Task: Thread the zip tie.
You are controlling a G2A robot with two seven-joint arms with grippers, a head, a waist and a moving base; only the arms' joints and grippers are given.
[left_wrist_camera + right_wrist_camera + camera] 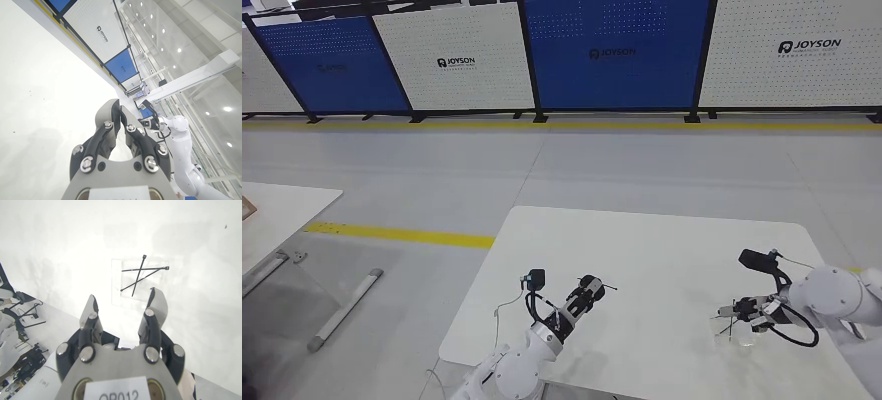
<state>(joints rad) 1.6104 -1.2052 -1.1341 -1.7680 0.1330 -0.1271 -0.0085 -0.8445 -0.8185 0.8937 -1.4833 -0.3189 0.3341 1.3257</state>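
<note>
The right claw (122, 294) is spread wide, with nothing between its fingers. It hangs over the near edge of a clear tray (115, 279) and holds nothing. Whether a fingertip touches the tray cannot be told.

Three black zip ties (140, 269) lie loose in the tray, crossed over one another. Two of their heads point away from the claw and one lies toward it.

From above, the tray (739, 338) sits on the white counter (642, 250), directly under the right claw (730, 312).

The left claw (119, 111) is well apart from the tray, across the counter toward the opposite side. Its ribbed pads (115, 113) are pressed together at the tips. Whether anything is pinched between them cannot be told. In the top view this claw (592, 290) is above bare counter.
</note>
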